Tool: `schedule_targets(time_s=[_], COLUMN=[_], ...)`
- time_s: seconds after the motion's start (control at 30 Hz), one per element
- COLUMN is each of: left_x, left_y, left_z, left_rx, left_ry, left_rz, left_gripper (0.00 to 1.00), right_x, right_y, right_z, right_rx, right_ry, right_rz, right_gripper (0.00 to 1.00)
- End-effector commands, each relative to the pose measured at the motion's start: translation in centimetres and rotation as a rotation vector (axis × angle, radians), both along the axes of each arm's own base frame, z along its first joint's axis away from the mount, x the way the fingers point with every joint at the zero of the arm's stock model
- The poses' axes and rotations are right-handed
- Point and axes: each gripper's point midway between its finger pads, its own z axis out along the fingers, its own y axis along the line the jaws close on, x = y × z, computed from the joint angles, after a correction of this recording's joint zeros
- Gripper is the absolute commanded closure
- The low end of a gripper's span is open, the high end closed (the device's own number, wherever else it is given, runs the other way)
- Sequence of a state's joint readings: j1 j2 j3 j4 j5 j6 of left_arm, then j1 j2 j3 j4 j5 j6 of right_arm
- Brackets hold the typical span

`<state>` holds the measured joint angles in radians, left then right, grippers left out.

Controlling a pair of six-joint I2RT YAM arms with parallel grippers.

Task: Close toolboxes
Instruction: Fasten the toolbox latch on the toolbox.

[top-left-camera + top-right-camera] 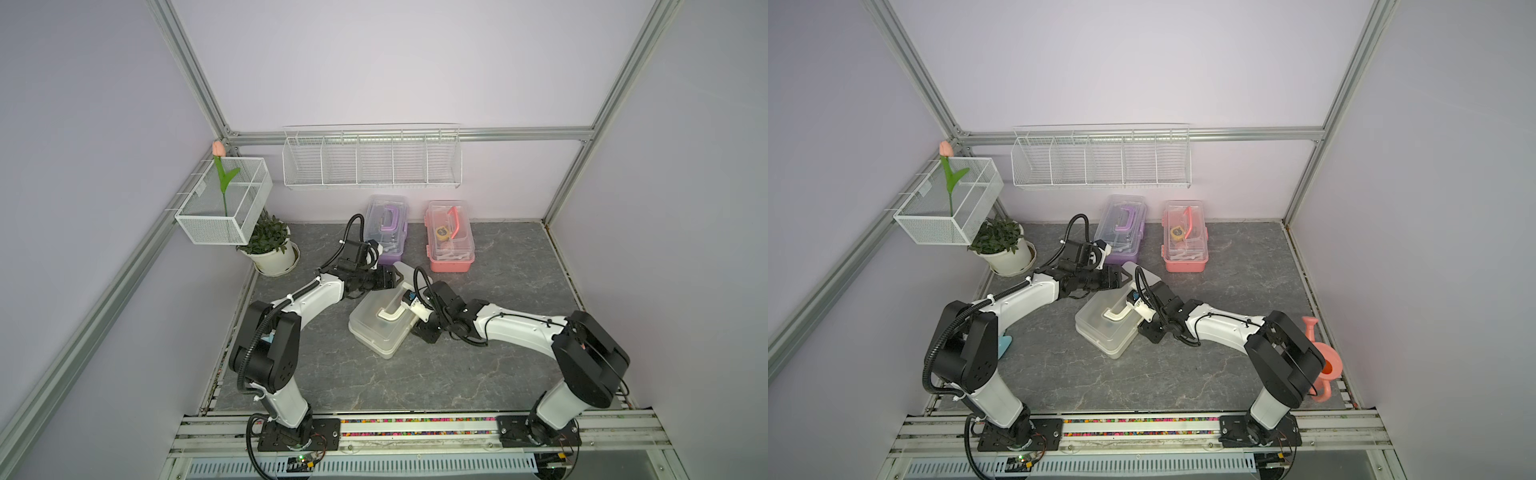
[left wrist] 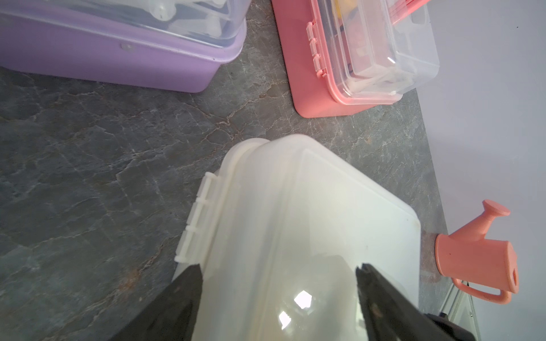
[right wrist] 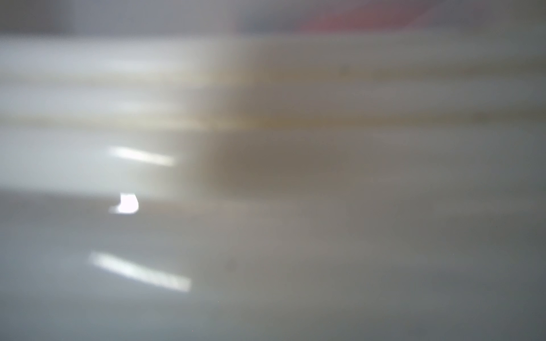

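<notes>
left gripper spread over white toolbox lid edge | right gripper tight at its side, claw can't tell | purple toolbox, pink toolbox beyond, tabletop between

A grey tabletop carries white toolbox, purple toolbox, pink toolbox, potted plant, watering can.

The middle of the tabletop is taken up by the white toolbox, which is flanked by the left arm and the right arm. A strip of bare surface is left between the purple toolbox and the pink toolbox at the rear. The rear left corner is blocked by the potted plant under the mesh basket. The front stretch between the 2 arm bases is left open; the watering can is set at the right edge.
</notes>
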<state>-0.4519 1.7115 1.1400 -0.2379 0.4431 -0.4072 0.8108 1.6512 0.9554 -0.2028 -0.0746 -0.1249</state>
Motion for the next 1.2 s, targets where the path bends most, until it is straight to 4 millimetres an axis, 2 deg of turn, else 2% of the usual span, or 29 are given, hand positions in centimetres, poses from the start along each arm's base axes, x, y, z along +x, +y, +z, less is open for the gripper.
schedule_targets(time_s=[0.0, 0.27, 0.47, 0.57, 0.73, 0.93, 1.07, 1.17], left_x=[-4.8, -5.0, -4.8, -4.5, -3.9, -3.4, -3.2, -3.4], left_y=[0.0, 0.1, 0.1, 0.0, -0.1, 1.1, 2.5, 3.2], left_z=[-5.3, -5.4, -5.3, -4.9, -3.8, -2.5, -1.5, -0.8], left_rx=[0.058, 0.059, 0.061, 0.060, 0.055, 0.081, 0.079, 0.079], left_ry=[0.242, 0.243, 0.238, 0.228, 0.201, 0.164, 0.136, 0.117], left_rz=[-0.054, -0.051, -0.048, -0.045, -0.038, 0.000, 0.047, 0.065], left_gripper=[0.16, 0.16, 0.16, 0.16, 0.16, 0.12, 0.10, 0.09], right_x=[-0.3, -0.3, -0.3, -0.6, -1.5, -2.3, -2.1, -2.3], right_y=[2.5, 2.6, 1.9, 1.3, -0.3, -3.5, -5.5, -5.6], right_z=[1.1, 0.5, 1.9, 2.6, 3.3, 5.3, 5.9, 6.2], right_rx=[0.065, 0.037, 0.050, 0.058, 0.070, 0.170, 0.326, 0.471], right_ry=[0.000, 0.022, -0.005, -0.005, 0.027, 0.071, 0.213, 0.290], right_rz=[0.071, 0.075, 0.049, 0.033, -0.015, -0.161, -0.408, -0.542], right_gripper=[0.55, 0.54, 0.29, 0.23, 0.20, 0.21, 0.32, 0.39])
